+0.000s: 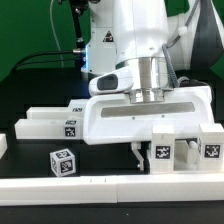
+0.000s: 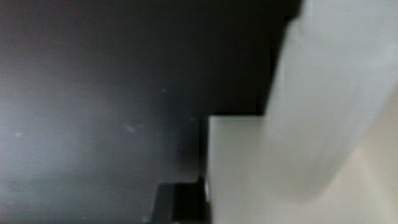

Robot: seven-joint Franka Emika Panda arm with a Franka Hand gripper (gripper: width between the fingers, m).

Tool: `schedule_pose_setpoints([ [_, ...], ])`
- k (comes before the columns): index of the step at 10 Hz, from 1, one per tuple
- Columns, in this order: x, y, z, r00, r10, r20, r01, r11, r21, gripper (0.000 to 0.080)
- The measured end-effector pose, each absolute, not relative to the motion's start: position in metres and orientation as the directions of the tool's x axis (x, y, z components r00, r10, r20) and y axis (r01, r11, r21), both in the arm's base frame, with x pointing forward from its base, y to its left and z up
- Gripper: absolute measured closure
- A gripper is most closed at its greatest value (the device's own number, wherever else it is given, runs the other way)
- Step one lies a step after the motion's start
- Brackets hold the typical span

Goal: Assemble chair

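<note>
One chair piece (image 1: pixel 162 140) stands upright just beside the gripper (image 1: pixel 140 155), toward the exterior view's right; we cannot tell whether it is clamped.

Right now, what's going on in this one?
A glossy white robot arm has its tool down at the black table. The tool is right beside a row of chunky white plastic chair blocks with marker tags on the exterior view's right. Long white plastic slabs and a small white tagged cube lie apart from it. Whether the tool grips anything cannot be told.
</note>
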State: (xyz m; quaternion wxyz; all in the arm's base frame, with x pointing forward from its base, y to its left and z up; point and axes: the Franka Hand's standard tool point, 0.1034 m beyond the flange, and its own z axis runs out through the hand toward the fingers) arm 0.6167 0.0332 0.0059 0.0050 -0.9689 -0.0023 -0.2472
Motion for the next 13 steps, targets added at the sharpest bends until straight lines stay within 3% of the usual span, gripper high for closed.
schedule_pose_setpoints([
  [1,0.617,0.033,0.006,0.878,0.002,0.479,0.007,-1.0,-0.008,0.0772],
  [4,0.616,0.032,0.008,0.881,-0.001,0.474,0.005,-1.0,-0.011,0.0772],
  [7,0.597,0.014,0.035,0.914,-0.002,0.407,0.006,-1.0,-0.02,0.0772],
  [9,0.592,0.008,0.059,0.943,-0.019,0.332,0.001,-0.998,-0.06,0.0772],
  [10,0.584,0.017,0.071,0.967,-0.06,0.248,-0.033,-0.993,-0.112,0.0772],
  [11,0.576,0.028,0.079,0.99,-0.07,0.122,-0.053,-0.989,-0.137,0.0772],
  [13,0.576,0.037,0.083,0.995,-0.087,-0.048,-0.093,-0.987,-0.128,0.0772],
])
